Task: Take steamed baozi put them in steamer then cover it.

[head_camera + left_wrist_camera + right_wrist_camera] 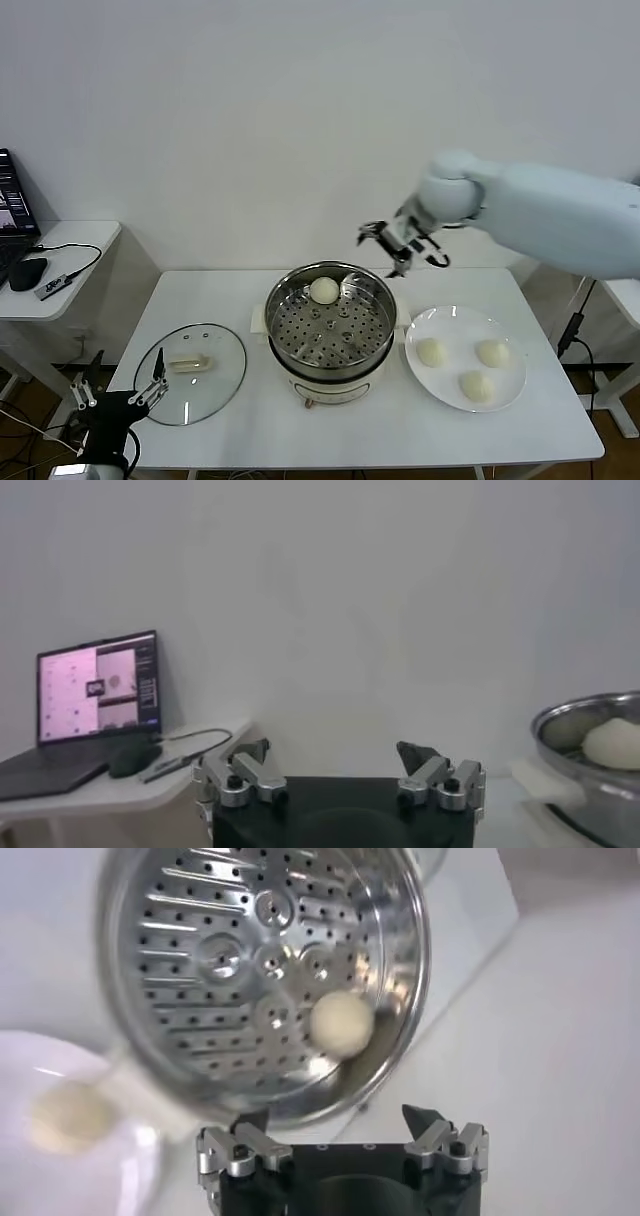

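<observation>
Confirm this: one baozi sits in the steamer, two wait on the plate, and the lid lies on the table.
Wrong count: the head view shows three baozi on the plate, not two. One baozi in the steamer and the lid on the table are right.

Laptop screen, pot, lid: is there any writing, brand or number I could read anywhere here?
None can be read.
Laptop: its screen shows windows and dark patches, too blurred to read.
Steamer: no label visible on the basket or its white base.
Lid, plate: no markings visible.
</observation>
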Robot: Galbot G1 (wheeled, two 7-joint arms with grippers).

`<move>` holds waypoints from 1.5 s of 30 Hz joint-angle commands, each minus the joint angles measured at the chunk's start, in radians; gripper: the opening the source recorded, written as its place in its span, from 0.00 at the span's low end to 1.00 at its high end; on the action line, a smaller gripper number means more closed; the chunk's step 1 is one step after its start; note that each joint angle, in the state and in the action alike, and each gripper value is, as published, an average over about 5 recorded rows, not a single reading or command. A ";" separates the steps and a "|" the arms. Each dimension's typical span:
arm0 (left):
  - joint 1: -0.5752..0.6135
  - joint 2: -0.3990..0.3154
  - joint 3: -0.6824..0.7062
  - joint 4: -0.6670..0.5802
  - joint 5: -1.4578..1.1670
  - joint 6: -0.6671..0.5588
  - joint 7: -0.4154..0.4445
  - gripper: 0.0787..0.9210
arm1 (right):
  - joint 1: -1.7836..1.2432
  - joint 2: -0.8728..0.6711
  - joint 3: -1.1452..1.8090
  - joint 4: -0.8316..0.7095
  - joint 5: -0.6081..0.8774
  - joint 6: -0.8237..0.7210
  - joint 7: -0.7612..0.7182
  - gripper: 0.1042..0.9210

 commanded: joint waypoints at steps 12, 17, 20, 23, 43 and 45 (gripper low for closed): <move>-0.019 0.033 -0.002 0.008 -0.004 0.010 0.015 0.88 | -0.555 -0.402 0.359 0.122 -0.079 -0.274 -0.015 0.88; -0.028 0.030 -0.004 0.012 -0.004 0.019 0.014 0.88 | -0.714 -0.369 0.453 0.054 -0.139 -0.267 -0.009 0.88; -0.034 0.028 -0.005 0.015 -0.004 0.023 0.015 0.88 | -0.744 -0.335 0.460 -0.008 -0.174 -0.251 -0.007 0.88; -0.036 0.026 -0.009 0.019 -0.004 0.023 0.016 0.88 | -0.766 -0.290 0.471 -0.076 -0.192 -0.233 -0.003 0.88; -0.036 0.017 -0.035 0.032 -0.003 0.023 0.020 0.88 | -0.761 -0.039 0.461 -0.277 -0.185 -0.191 0.007 0.88; -0.038 0.017 -0.035 0.033 -0.003 0.023 0.020 0.88 | -0.763 -0.029 0.460 -0.284 -0.186 -0.190 0.008 0.88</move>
